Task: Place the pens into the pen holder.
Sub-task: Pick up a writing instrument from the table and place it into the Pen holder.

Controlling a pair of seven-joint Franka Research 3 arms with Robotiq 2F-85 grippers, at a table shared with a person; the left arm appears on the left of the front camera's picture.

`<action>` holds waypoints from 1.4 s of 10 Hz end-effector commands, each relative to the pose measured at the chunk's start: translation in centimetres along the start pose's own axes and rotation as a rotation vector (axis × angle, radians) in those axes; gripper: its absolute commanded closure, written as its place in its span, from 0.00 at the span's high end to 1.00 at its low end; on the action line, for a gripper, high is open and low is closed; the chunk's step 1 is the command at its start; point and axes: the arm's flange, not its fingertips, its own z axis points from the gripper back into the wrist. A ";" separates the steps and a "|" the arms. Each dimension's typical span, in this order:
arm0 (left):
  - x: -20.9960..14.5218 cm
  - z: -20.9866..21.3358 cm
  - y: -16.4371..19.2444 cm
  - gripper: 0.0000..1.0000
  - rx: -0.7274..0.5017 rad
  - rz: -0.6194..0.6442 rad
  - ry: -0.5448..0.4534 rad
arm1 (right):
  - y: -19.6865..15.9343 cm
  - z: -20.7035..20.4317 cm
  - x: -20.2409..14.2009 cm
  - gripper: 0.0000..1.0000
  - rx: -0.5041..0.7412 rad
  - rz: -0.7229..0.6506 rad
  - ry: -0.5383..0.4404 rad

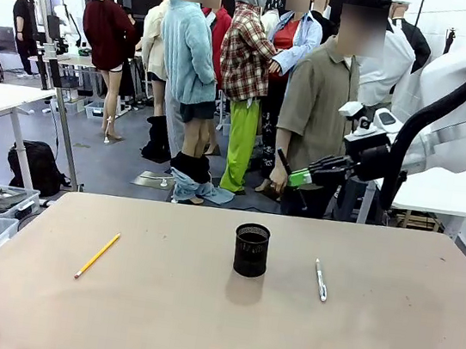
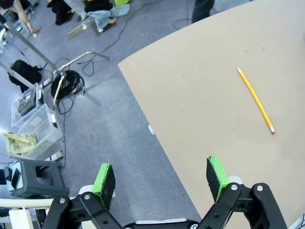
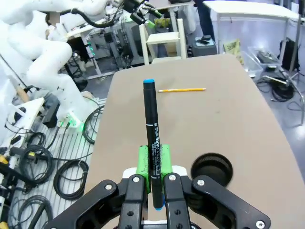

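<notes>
The right gripper [image 3: 153, 160] is seen clamped shut on the black pen [image 3: 151, 124], which is pinched a little below its middle between the green pads, so that about half of the barrel and the blue tip stand out toward 12 o'clock in the right wrist view. The pen is judged to be held lengthwise this way so that it can be tipped upright and dropped end-first into the cup. The pen holder [image 3: 212, 168] is found just beside the fingers at about 4 o'clock, upright on the table [image 1: 194, 325]. In the front view it is placed at 7 o'clock, well below the raised gripper.

The silver-white pen [image 1: 321, 280] is laid flat at 3 o'clock of the holder, and the yellow pencil [image 1: 97, 254] is left well apart at 9 o'clock.

The left gripper [image 2: 162, 176] is held wide open and empty above the table edge, with the pencil at 1 o'clock.
</notes>
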 end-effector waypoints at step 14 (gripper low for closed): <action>-0.1 -0.1 0.1 1.00 -0.001 0.013 0.003 | -13.6 -11.7 -6.5 0.00 0.032 -0.063 0.035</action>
